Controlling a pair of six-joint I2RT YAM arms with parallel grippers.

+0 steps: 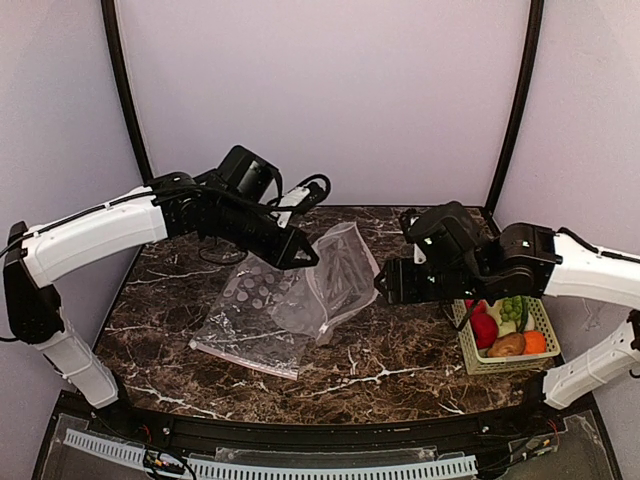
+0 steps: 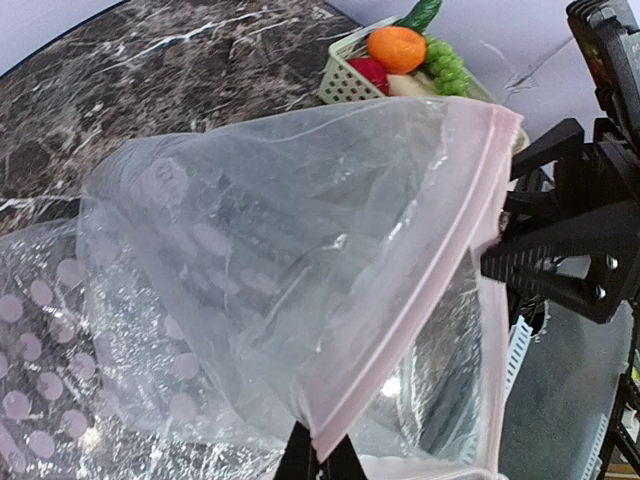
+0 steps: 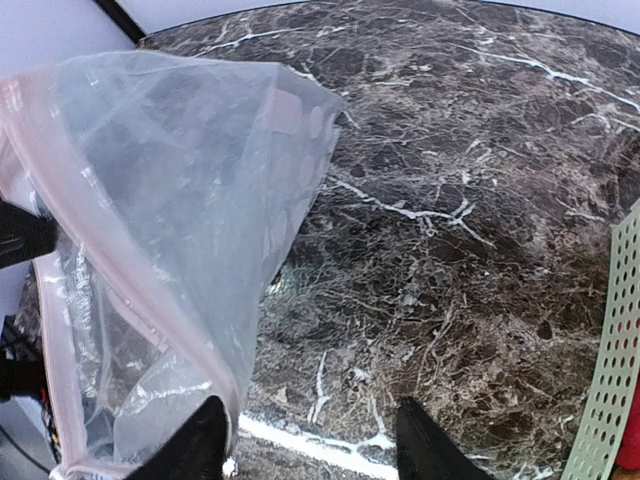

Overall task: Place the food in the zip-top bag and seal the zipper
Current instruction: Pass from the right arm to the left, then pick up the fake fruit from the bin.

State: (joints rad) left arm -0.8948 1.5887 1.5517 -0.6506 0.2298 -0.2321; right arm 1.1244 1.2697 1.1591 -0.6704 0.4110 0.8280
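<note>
My left gripper (image 1: 308, 257) (image 2: 322, 462) is shut on the pinkish zipper (image 2: 420, 300) of the clear zip-top bag (image 1: 345, 270) (image 2: 280, 250), holding its mouth edge up off the table. The bag's mouth gapes toward my right gripper (image 1: 380, 285) (image 3: 310, 425), which is open. In the right wrist view the bag (image 3: 170, 170) and its zipper (image 3: 170, 330) hang against the left finger (image 3: 200, 440), with only table between the fingers. The food (image 1: 505, 325) (image 2: 396, 48) lies in a basket on the right, under my right arm: red, orange, green and brown pieces.
The pale green slotted basket (image 1: 475, 355) (image 2: 340, 80) (image 3: 610, 380) stands at the table's right edge. A second clear dotted bag (image 1: 250, 335) lies flat on the dark marble table (image 1: 400, 360), left of centre, partly under the lifted one.
</note>
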